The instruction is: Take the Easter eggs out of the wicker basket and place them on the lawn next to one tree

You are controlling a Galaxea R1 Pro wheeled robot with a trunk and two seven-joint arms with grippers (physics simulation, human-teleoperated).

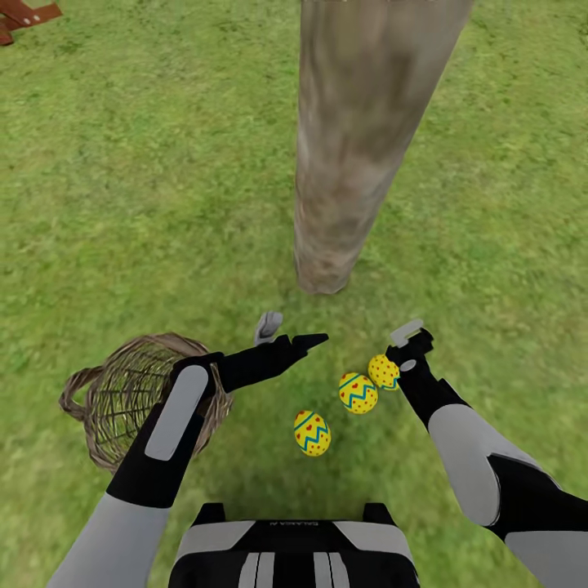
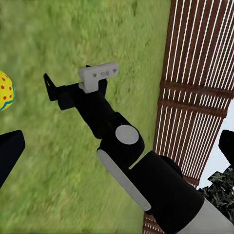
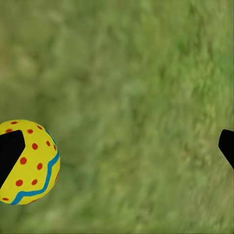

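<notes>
Eggs, three yellow ones with blue zigzag bands (image 1: 358, 393), lie on the green lawn (image 1: 147, 204) lower centre, below the pale trunk (image 1: 359, 147). Right gripper (image 1: 403, 353) is released beside the dotted egg (image 3: 30, 162); lift it straight up, avoiding a nudge. Left gripper (image 1: 290, 331) is also spread.

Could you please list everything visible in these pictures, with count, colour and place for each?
Yellow eggs with blue zigzag bands and red marks: three, on the grass between the robot and the trunk; one nearest the robot, one in the middle, one with red dots by the right gripper.
Brown open-weave wicker basket: one, on the grass, partly under the left arm.
Pale grey-brown tree trunk: one, upright, beyond the eggs.
Green mottled lawn: all around.
Brown slatted wooden fence: one, in the left wrist view.
Reddish-brown wooden piece: one, far corner.
Left gripper: black and grey, open, empty.
Right gripper: open, beside the dotted egg.
</notes>
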